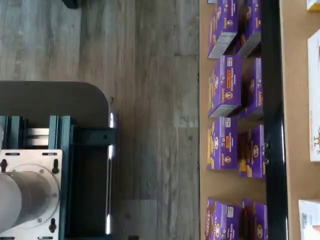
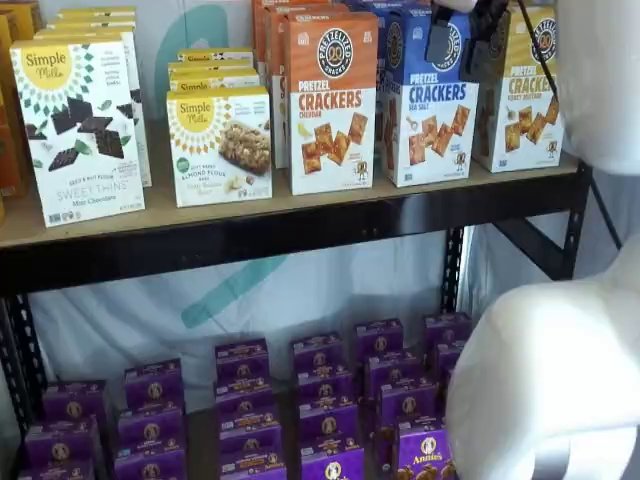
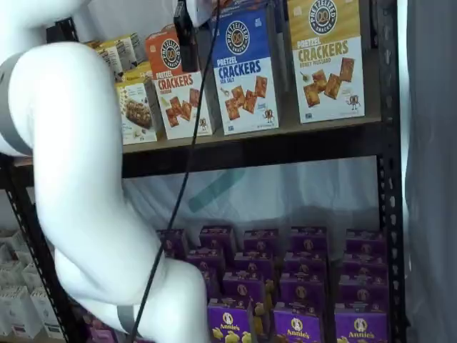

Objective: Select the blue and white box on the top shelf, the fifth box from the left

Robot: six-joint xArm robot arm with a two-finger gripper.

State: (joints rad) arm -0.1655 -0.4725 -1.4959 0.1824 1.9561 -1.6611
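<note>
Blue and white box upright on the top shelf — between the orange Cheddar box and a yellow-topped box. Black fingers hang at its upper edge, visibly apart — nothing between them.

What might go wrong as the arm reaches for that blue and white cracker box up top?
The blue and white box stands tight between an orange-topped cracker box and a yellow-topped cracker box, so the black-fingered pincer might nudge or topple either. The black cable hanging before the shelves might snag.
</note>
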